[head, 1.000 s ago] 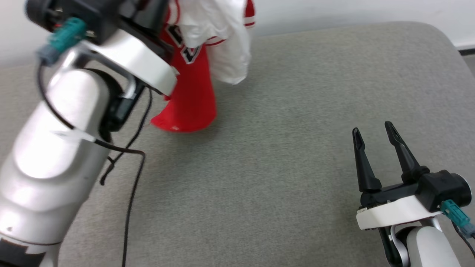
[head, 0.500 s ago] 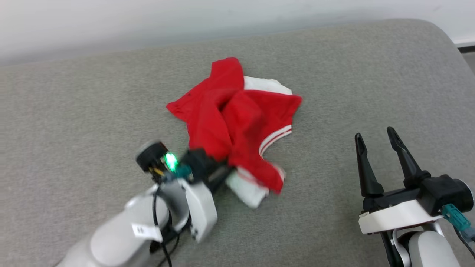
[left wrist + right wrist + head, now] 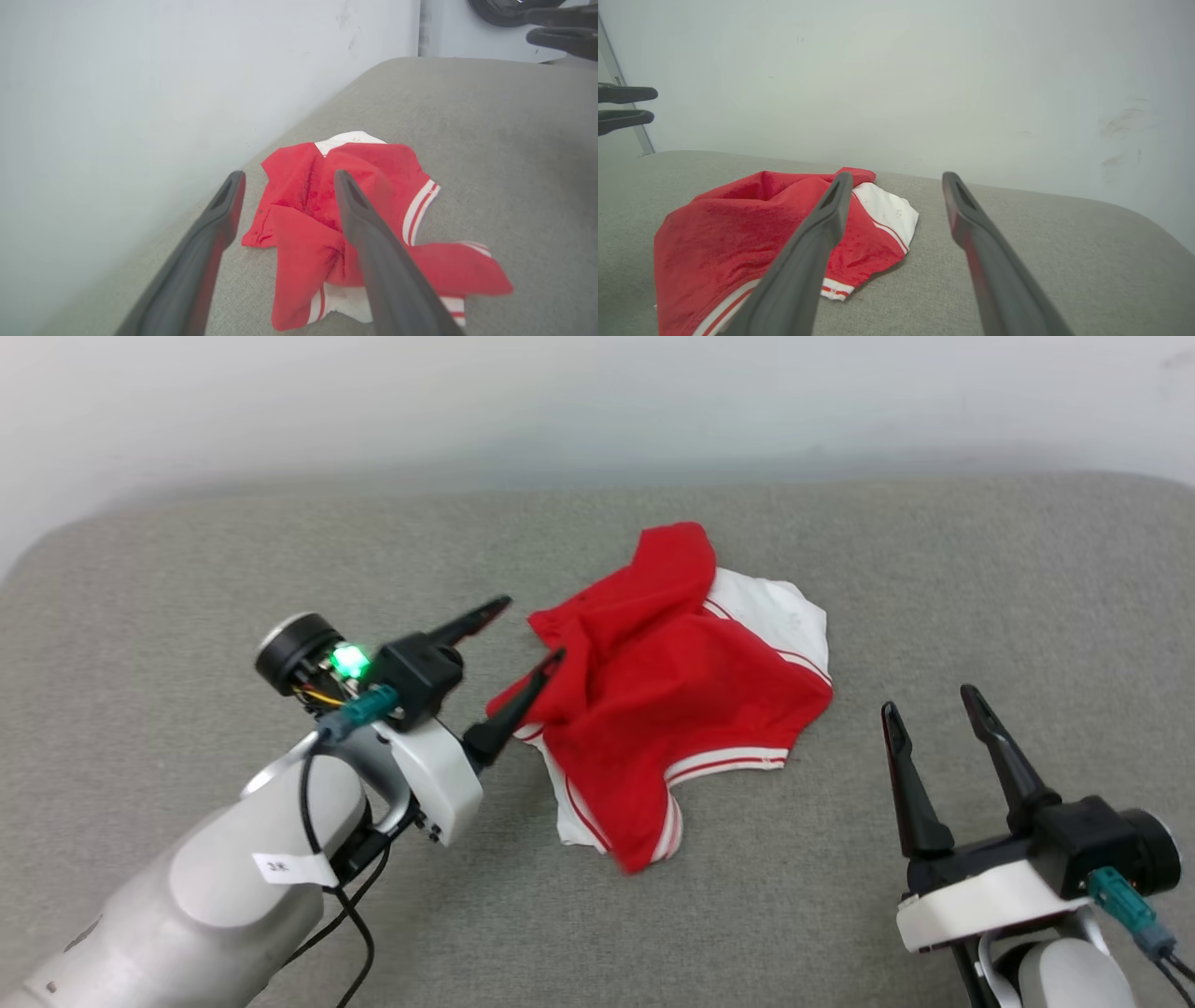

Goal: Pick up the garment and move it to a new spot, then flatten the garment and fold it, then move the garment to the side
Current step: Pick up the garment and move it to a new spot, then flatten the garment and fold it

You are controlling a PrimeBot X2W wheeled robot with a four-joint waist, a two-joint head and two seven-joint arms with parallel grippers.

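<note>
Let go of the garment point(image 3: 672, 709) since a second earlier, when clamped and hung high; left it crumpled on the grey cushion point(image 3: 280, 551), between the grippers. Held left gripper point(image 3: 532, 628) fingers spread just beside its red edge; held right gripper point(image 3: 931, 700) likewise parted, farther off.

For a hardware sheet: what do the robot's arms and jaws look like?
Left arm: rounded silver-grey forearm, white wrist bracket, black housing with a green light, teal plug, black cable, small white label. Right arm: the same white bracket, black housing, teal plug. Jaws: two long tapering black fingers each.
</note>
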